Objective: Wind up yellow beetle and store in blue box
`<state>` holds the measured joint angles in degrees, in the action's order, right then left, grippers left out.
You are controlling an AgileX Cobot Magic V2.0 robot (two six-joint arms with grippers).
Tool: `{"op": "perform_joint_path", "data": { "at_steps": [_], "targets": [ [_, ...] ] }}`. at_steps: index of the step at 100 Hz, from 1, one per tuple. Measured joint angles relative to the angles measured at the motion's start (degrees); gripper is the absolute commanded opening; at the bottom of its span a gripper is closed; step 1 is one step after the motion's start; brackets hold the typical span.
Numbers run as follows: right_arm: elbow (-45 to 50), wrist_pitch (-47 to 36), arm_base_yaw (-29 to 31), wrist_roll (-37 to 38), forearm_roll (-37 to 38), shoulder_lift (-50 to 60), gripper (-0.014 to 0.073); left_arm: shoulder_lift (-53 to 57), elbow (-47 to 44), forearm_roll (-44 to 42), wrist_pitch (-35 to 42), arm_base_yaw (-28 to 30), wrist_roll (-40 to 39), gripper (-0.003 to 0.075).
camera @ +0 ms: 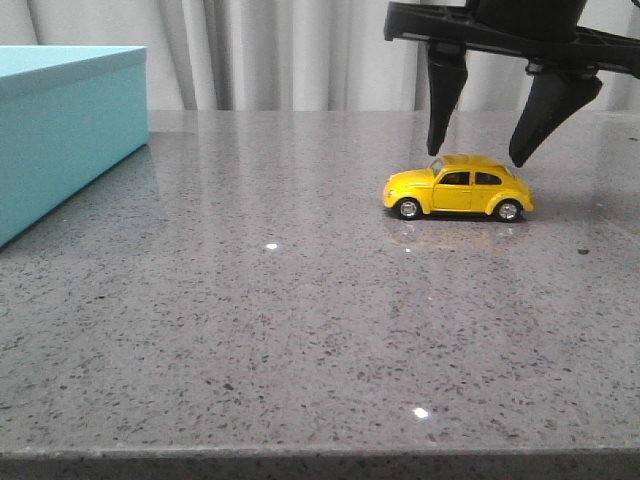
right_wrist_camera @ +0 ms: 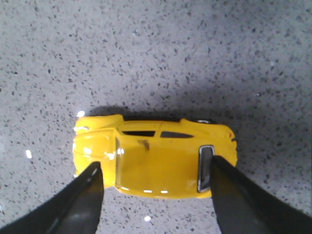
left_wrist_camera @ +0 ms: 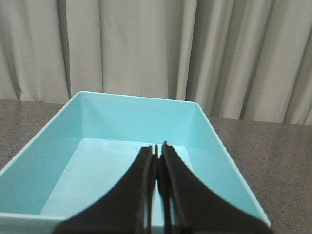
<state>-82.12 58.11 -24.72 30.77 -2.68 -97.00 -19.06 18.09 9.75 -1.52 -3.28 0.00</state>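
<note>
Pale pleated curtains hang behind a grey speckled stone bench [camera: 300,330] whose polished top throws back small glints of light. On the bench's right half stands the small glossy yellow toy beetle car [camera: 458,187], on all four silver-hubbed black wheels, side-on to the front camera with its nose toward the left. The right arm's black fingers [camera: 483,155] hang directly above it, spread wide, one tip over the bonnet end and the other over the tail end; from the front both tips end near roof height, close to the car, though whether they touch it cannot be told. The right wrist camera looks straight down on the car's roof [right_wrist_camera: 156,158] with a dark finger [right_wrist_camera: 80,200] at each end of the body and bare paint between them.

At the far left sits the large light turquoise-blue rectangular box [camera: 62,130], well apart from the car. The left arm's black fingers [left_wrist_camera: 157,161] are pressed together with nothing between them, held level and pointing toward the box's open interior [left_wrist_camera: 63,141], which holds nothing visible.
</note>
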Motion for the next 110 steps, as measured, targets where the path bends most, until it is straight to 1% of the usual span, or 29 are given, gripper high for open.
{"op": "perform_joint_path", "data": {
  "at_steps": [62,74,110],
  "targets": [
    [-0.51,0.38,-0.09,0.49,0.57,-2.4,0.0477,0.0,0.0,0.0,0.0,0.0,0.0,-0.0019],
    [-0.65,2.03,-0.09,0.49,2.68,-2.44,0.0477,0.0,0.0,0.0,0.0,0.0,0.0,-0.0019],
    [-0.93,8.66,0.16,2.15,12.82,-2.44,0.0476,0.0,0.0,0.0,0.0,0.0,0.0,-0.0019]
  ]
}}
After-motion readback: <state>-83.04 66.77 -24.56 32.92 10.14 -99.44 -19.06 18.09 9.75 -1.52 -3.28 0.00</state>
